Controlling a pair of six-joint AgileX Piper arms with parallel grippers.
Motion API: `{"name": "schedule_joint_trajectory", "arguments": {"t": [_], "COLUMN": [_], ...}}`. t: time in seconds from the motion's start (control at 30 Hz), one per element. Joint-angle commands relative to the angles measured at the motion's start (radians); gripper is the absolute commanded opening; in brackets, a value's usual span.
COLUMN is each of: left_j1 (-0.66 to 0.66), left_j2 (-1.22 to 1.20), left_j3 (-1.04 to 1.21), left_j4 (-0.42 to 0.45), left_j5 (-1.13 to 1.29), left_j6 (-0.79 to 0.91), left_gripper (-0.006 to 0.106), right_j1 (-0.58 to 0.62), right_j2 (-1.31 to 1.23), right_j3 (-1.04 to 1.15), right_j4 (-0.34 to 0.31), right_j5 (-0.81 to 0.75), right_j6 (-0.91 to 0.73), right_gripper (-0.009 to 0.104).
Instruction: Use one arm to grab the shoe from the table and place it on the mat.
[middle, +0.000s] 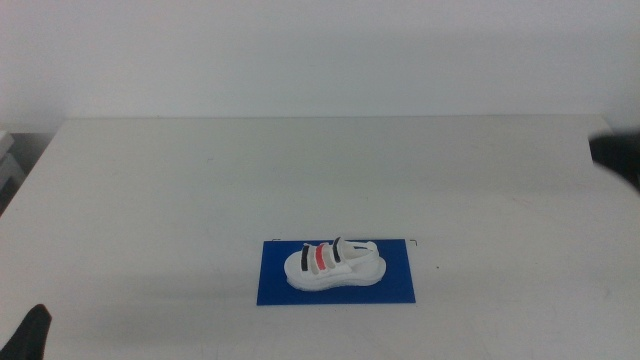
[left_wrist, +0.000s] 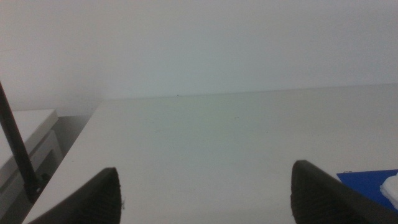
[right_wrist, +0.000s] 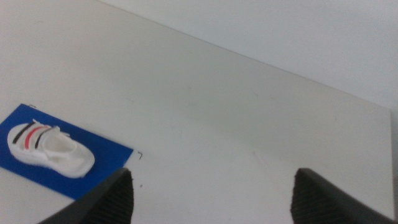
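Shoe resting on the mat, both hands clear of it.

The shoe (middle: 334, 265) lies on its sole inside the blue mat (middle: 275, 285), which sits flat on the white tabletop (middle: 200, 190) near the middle of the front edge. The right hand (right_wrist: 211, 199), jaws spread wide with nothing between them, is raised well apart from the shoe, over by the right edge. The left hand (left_wrist: 205, 199), likewise spread and empty, waits at the front left corner.
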Motion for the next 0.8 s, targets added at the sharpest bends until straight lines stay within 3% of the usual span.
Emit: {"name": "schedule_joint_trajectory", "arguments": {"t": [0.0, 0.2, 0.4, 0.77], "left_j1": [-0.005, -0.005, -0.005, -0.005], "left_j2": [-0.010, -0.010, -0.010, -0.010], "left_j3": [0.007, 0.007, 0.007, 0.007], "left_j4": [-0.010, -0.010, -0.010, -0.010], "left_j5": [-0.083, -0.083, -0.083, -0.083], "left_j6": [-0.005, -0.005, -0.005, -0.005], "left_gripper": [0.094, 0.094, 0.094, 0.094], "right_j1": [-0.013, -0.012, -0.012, -0.012], "right_j2": [-0.096, -0.322, -0.501, -0.795], "right_j3": [0.100, 0.385, 0.585, 0.798], "right_j4": [0.015, 0.095, 0.087, 0.031], "right_j5": [-0.146, -0.366, -0.492, -0.489], "right_j6": [-0.002, -0.002, -0.002, -0.002], "right_gripper": [0.072, 0.092, 0.092, 0.092]}}
